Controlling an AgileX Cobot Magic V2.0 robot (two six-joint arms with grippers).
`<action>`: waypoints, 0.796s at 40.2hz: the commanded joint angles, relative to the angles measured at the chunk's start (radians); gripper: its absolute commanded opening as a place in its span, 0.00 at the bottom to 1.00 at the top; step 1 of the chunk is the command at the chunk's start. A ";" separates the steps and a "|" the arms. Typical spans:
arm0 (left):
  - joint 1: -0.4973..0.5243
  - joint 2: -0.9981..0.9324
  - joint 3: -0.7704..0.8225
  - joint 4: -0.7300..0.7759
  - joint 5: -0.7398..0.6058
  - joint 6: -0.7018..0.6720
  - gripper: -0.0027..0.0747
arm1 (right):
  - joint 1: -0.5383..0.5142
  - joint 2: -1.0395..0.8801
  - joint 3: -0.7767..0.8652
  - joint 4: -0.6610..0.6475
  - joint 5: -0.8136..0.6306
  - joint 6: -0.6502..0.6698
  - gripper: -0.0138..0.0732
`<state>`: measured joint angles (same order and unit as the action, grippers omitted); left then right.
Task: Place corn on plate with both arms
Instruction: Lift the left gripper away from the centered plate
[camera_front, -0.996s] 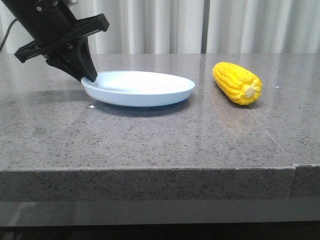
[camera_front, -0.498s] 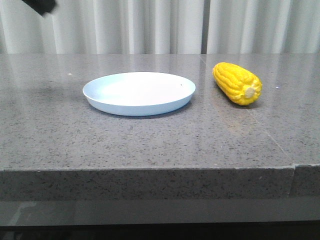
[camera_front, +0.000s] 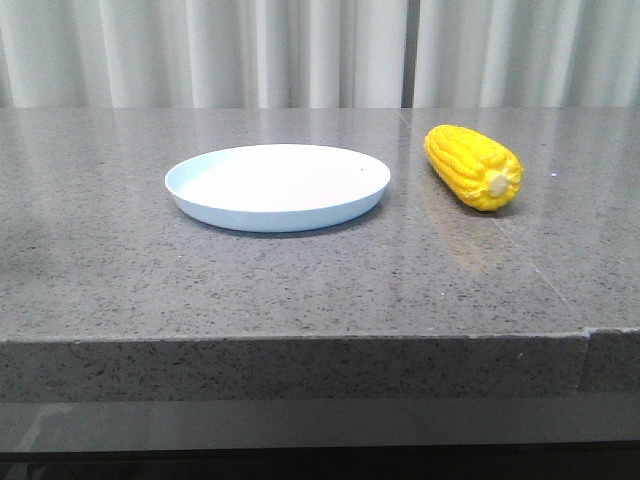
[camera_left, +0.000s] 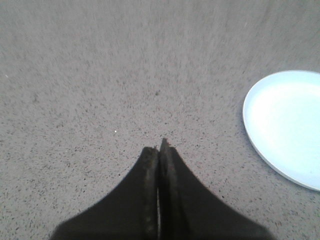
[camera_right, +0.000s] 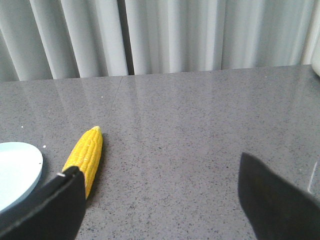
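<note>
The left gripper (camera_left: 159, 150) is seen closed, its two dark fingers pressed together with nothing between them, held above bare grey stone; the plate (camera_left: 287, 127) lies off to one side of it, well apart from the fingertips, with a large part of its pale face and rim caught in the left wrist view; the right gripper (camera_right: 160, 187) is spread wide and holds nothing, its fingers (camera_right: 47, 205) framing open table (camera_right: 190, 150); the corn (camera_right: 86, 156) is found ahead of that gripper, just beyond one finger and not touched by it, lying flat on the stone; the corn is set beside the plate, close to its rim but clear of it; neither arm is visible in the front view
</note>
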<state>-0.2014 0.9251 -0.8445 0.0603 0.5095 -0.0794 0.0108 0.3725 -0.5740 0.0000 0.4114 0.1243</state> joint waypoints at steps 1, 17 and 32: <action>0.000 -0.147 0.106 -0.009 -0.183 -0.012 0.01 | -0.004 0.012 -0.033 -0.007 -0.075 -0.006 0.90; 0.000 -0.575 0.394 -0.009 -0.282 -0.006 0.01 | -0.004 0.012 -0.033 -0.007 -0.077 -0.006 0.90; 0.000 -0.693 0.448 -0.009 -0.279 -0.006 0.01 | -0.004 0.012 -0.033 -0.007 -0.078 -0.006 0.90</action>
<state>-0.2014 0.2236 -0.3699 0.0600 0.3178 -0.0811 0.0108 0.3725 -0.5740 0.0000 0.4114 0.1243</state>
